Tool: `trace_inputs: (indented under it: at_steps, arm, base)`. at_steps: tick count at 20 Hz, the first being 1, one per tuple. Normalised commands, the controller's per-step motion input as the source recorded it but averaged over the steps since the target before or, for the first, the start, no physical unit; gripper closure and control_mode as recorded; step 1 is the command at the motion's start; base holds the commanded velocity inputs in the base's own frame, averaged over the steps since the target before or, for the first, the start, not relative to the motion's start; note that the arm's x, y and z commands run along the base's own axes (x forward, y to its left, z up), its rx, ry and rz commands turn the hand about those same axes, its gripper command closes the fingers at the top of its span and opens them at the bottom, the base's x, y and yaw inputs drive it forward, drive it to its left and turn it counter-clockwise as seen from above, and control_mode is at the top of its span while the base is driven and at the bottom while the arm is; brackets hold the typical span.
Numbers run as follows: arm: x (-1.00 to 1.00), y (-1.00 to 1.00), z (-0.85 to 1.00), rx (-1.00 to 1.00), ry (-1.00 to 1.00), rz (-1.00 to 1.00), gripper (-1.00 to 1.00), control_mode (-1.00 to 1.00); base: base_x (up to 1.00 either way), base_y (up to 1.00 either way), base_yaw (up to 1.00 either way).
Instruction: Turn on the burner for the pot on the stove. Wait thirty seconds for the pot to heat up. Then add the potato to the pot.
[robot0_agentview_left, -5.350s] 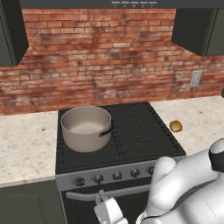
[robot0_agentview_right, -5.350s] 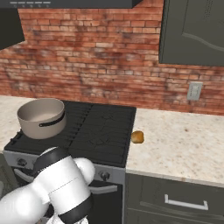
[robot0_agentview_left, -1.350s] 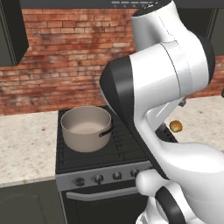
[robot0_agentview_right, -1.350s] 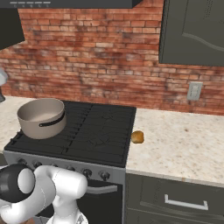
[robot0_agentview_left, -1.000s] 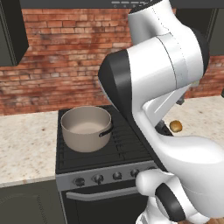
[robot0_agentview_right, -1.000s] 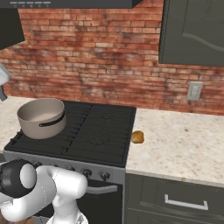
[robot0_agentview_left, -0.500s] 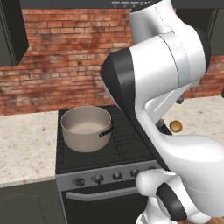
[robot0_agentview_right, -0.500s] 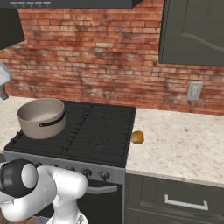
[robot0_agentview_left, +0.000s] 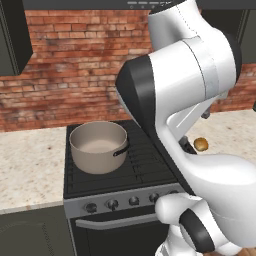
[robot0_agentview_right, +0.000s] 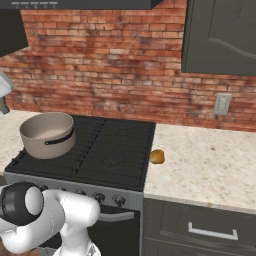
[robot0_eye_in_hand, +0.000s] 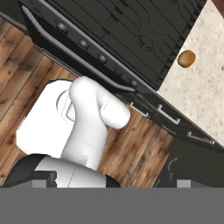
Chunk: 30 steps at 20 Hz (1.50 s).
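While the arm (robot0_agentview_left: 185, 75) has swung up since five seconds ago, when it hung low before the oven door, the pot (robot0_agentview_left: 98, 147) sits as before on the stove (robot0_agentview_right: 115, 150), front left grate. The potato (robot0_agentview_right: 157, 156) lies on the counter (robot0_agentview_right: 210, 165) just beside the stove's right edge (bare counter around it). Whether the gripper's fingers are spread or closed, I cannot tell.

Red brick wall (robot0_agentview_right: 110, 70) with pale mortar behind the cooking area. Speckled beige stone counter (robot0_agentview_right: 210, 165). Dark upper cabinets (robot0_agentview_right: 220, 35); dark lower drawer with a silver bar handle (robot0_agentview_right: 212, 231). White wall outlet (robot0_agentview_right: 222, 104). Brown wood plank floor (robot0_eye_in_hand: 26, 83).
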Motion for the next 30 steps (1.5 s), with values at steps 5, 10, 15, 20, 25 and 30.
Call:
trace_inputs:
  at_steps: [5,10,15,20,25,30]
  arm:
    - [0.0,0.0,0.0,0.0,0.0,0.0,-1.0,-1.0]
    - [0.17,0.0,-0.05,0.0,0.01,0.0,-1.0,-1.0]
    - [0.73,0.0,-0.24,0.0,0.05,-0.01,-1.0,-1.0]
    - [0.06,0.0,0.0,0.0,0.0,0.0,-1.0,-1.0]
    - [0.0,0.0,0.0,0.0,0.0,0.0,-1.0,-1.0]
    - [0.0,0.0,0.0,0.0,0.0,0.0,-1.0,-1.0]
  base:
    - [0.0,0.0,0.0]
    - [0.0,0.0,0.0]
    - [0.0,0.0,0.0]
    - [0.0,0.0,0.0]
    - [0.0,0.0,0.0]
    - [0.0,0.0,0.0]
